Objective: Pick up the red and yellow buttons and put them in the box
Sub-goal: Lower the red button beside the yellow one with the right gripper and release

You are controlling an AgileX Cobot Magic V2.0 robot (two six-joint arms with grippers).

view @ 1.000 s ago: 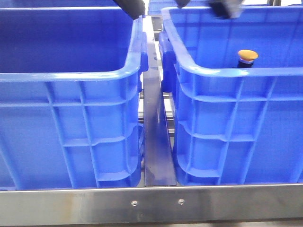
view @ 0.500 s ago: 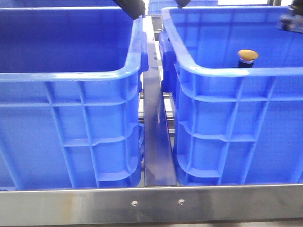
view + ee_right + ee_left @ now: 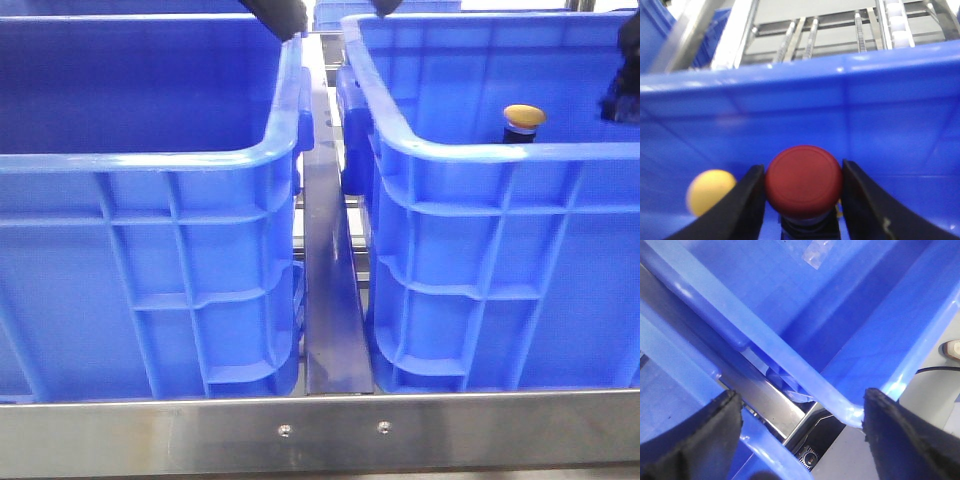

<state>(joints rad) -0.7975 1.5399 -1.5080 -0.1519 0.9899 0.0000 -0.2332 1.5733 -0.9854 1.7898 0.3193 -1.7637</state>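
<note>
The yellow button [image 3: 523, 118] stands inside the right blue crate [image 3: 470, 150], just behind its near rim. It also shows blurred in the right wrist view [image 3: 710, 191]. My right gripper [image 3: 802, 167] is shut on the red button [image 3: 804, 180], its fingers pressing both sides of the dark red cap, low inside that crate beside the yellow button. In the front view this gripper [image 3: 628, 80] is a dark shape at the right edge, and the red button is hidden there. My left gripper [image 3: 801, 395] is open and empty above the gap between the two crates, at the top of the front view [image 3: 275, 15].
The left blue crate [image 3: 150, 160] stands beside the right one, with a metal divider rail [image 3: 325, 250] between them. A steel frame edge [image 3: 320, 430] runs along the front. Roller conveyor rails [image 3: 805, 35] lie beyond the right crate's wall.
My right gripper has moved from the top middle of the front view to the right and down into the right crate. The left gripper and yellow button have not moved.
</note>
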